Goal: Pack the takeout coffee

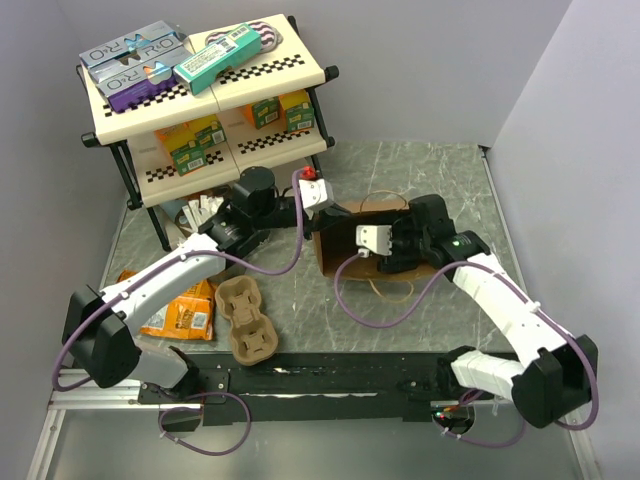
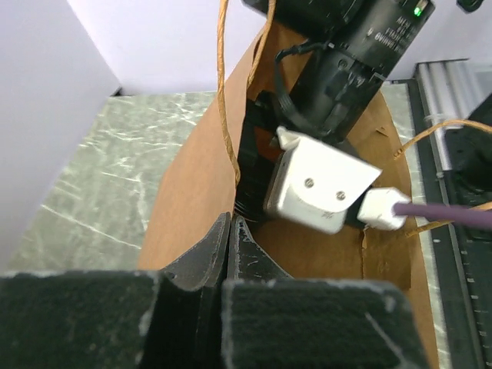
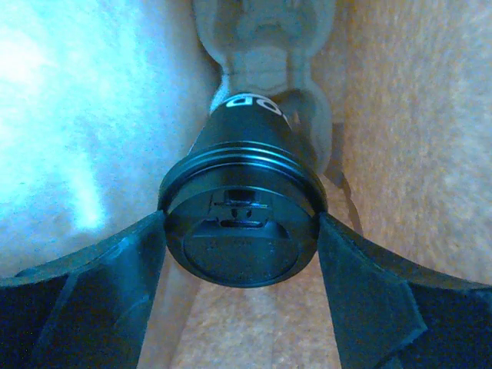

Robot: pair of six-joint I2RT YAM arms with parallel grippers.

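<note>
Near left: a brown pulp cup carrier (image 1: 248, 318) lies on the table (image 1: 430, 170) beside an orange snack packet (image 1: 180, 318). No cup sits in it.

Middle: a brown paper bag (image 1: 335, 255) stands open between the two arms, with a thin cord handle trailing off it.

Left fingers (image 2: 201, 265): pressed together at the bag's left rim. The paper edge runs right down to the tips, so they look to be nipping the rim and holding the mouth open.

Right fingers (image 3: 92, 292): down inside the bag and spread wide, one touching each side of the black lid. They are letting go of the cup.

Takeout coffee (image 3: 240, 231): inside the bag, with its lid facing back up toward the wrist and paper walls close on both sides. A pale moulded shape sits beyond it, which I can't make out. I also can't tell whether the cup's base is resting on the bag's floor.

Done: to my eye the main part is done, as the coffee is past the mouth and well inside.

Left to do: I'd judge the cup is just now being let go. The right arm then has to lift out without dragging the lid or the paper, and the left has to release the rim.

Far left: a shelf rack (image 1: 305, 62) holding boxes has no part in this.
</note>
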